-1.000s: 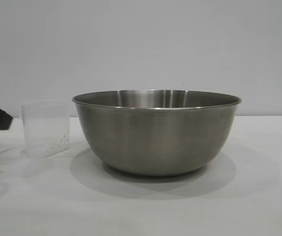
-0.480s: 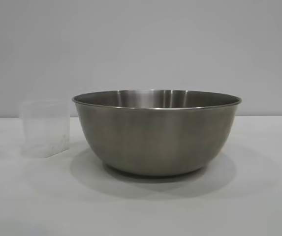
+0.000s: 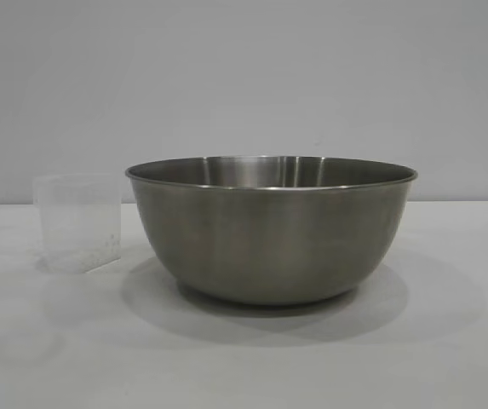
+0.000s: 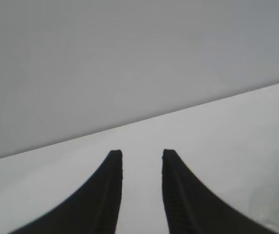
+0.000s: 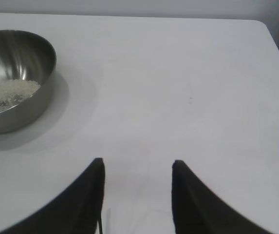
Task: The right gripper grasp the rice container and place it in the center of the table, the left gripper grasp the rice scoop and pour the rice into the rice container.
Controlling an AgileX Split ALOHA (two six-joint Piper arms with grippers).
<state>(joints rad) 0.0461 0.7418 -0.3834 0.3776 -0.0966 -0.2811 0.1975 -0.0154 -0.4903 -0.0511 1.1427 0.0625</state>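
soft even light, faint shadow under rice container (image 3: 271,230), blurry wrist views

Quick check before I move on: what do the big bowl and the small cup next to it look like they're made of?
The bowl looks like stainless steel with a brushed grey finish: dull reflections and a thin rolled rim. The cup looks like translucent plastic, cloudy, the wall behind showing faintly through it, with a few white grains clinging inside.

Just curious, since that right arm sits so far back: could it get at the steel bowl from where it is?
Probably yes. Only bare table lies between the right gripper and the steel bowl; its jaws are open and empty. Whether the arm stretches that far, I cannot tell.
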